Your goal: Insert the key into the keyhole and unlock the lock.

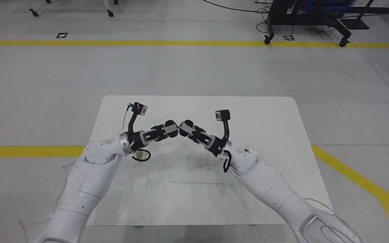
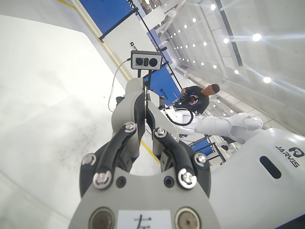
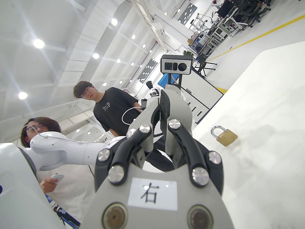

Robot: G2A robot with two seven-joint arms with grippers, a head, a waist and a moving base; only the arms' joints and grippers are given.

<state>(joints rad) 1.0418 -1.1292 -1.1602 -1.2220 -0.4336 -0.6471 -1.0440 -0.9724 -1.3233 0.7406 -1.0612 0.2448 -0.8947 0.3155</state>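
brass padlock (image 3: 224, 136) lies on the table (image 3: 274, 84) near the left gripper, not touching it; its fingers are pressed together, so are those of the right gripper.

Padlock (image 3: 224, 136) on table (image 3: 266, 91), left end effector (image 2: 144, 91) facing right end effector (image 3: 163, 96) — above table

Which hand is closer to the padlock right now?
Left, it seems. The padlock lies on the table beside the left hand; the right hand faces that hand tip to tip, farther off.
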